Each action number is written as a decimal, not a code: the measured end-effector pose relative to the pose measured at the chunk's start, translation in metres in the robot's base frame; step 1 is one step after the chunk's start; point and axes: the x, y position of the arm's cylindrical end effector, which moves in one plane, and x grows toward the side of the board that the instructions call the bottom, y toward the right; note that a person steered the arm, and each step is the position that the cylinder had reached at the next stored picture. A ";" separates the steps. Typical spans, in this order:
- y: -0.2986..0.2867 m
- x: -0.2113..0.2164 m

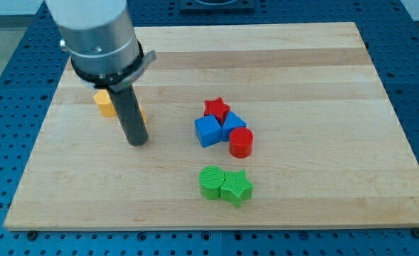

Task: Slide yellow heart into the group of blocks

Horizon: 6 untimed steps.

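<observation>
Tip (136, 141) beside yellow block (106, 103), wooden board (301, 71)

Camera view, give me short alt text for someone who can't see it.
My tip rests on a wooden board, just right of a partly hidden yellow block. Further right sit a red star, two blue blocks, a red cylinder, a green cylinder and a green star.

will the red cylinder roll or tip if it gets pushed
The red cylinder stands on its flat end, so it likely slides rather than rolls. It looks squat, so tipping seems unlikely. It touches a blue block, which would probably shift too.
</observation>
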 end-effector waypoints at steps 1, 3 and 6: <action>-0.017 -0.031; -0.027 -0.084; -0.026 -0.170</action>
